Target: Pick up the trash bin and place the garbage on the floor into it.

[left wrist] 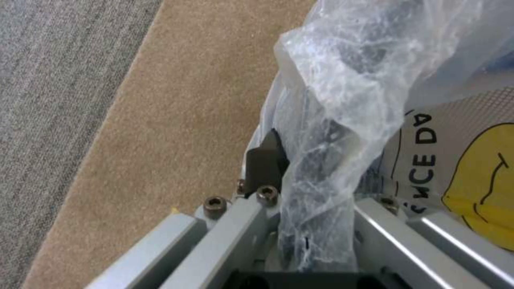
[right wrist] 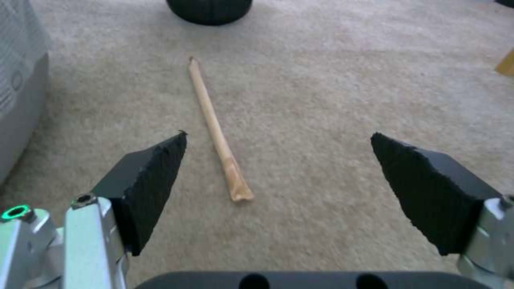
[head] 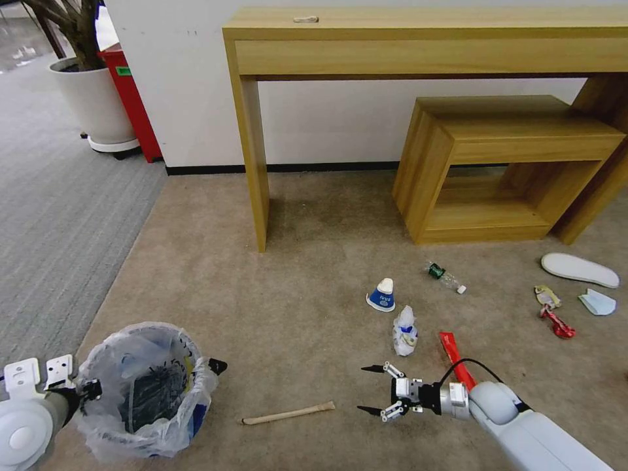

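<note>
The trash bin (head: 147, 389), light grey-white with a crinkled clear bag over its rim, is at the lower left. My left gripper (head: 90, 390) is shut on its rim; in the left wrist view the bag (left wrist: 343, 120) bunches between the fingers (left wrist: 265, 160). My right gripper (head: 370, 389) (right wrist: 278, 168) hangs open just above the floor (head: 294, 294). A tan stick-like wrapper (head: 288, 413) (right wrist: 217, 128) lies just ahead of it. More garbage lies beyond: a blue-white paper cup (head: 383, 296), a crumpled white wrapper (head: 405, 330), a red strip (head: 456, 358) and a small bottle (head: 447, 277).
A white slipper (head: 579, 269), a light-blue mask (head: 596, 302) and candy wrappers (head: 553, 311) lie at the right. A tall wooden table (head: 425, 39) and a low wooden bench (head: 504, 163) stand at the wall. Grey ribbed carpet (head: 52, 216) and a potted plant (head: 91, 98) are on the left.
</note>
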You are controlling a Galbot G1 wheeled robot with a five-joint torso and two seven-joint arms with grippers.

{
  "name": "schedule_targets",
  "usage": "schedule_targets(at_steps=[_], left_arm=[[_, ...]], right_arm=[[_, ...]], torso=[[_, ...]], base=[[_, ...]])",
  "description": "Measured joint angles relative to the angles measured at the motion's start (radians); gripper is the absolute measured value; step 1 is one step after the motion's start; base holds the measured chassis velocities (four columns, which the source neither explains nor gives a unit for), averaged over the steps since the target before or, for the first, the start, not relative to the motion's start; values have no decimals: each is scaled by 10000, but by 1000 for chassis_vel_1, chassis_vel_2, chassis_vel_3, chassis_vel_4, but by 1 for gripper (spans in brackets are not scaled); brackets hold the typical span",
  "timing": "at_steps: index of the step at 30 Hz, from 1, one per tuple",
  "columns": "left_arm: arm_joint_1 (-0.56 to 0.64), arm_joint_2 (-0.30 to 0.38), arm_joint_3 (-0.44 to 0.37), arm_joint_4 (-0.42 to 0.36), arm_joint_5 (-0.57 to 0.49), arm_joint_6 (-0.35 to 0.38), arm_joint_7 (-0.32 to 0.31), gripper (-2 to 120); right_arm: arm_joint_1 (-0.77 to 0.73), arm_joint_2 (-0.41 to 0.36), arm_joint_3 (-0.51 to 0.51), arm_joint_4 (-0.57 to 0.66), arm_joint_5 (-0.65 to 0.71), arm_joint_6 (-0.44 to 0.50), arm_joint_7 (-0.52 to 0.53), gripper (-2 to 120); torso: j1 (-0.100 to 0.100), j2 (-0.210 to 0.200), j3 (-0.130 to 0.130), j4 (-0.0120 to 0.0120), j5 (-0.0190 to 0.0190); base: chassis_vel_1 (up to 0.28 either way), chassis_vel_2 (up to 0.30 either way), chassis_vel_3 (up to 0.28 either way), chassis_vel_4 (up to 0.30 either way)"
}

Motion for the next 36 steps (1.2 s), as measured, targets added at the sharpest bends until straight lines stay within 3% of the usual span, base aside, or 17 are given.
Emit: schedule_targets(at_steps=[36], left_arm=[[-69, -139, 10, 126, 68, 0, 58, 0]], right_arm=[[490, 1676, -1711, -1324, -65, 207, 198, 82]], torso=[[-1, 0, -1, 0, 1]], base=[[0, 0, 0, 0]])
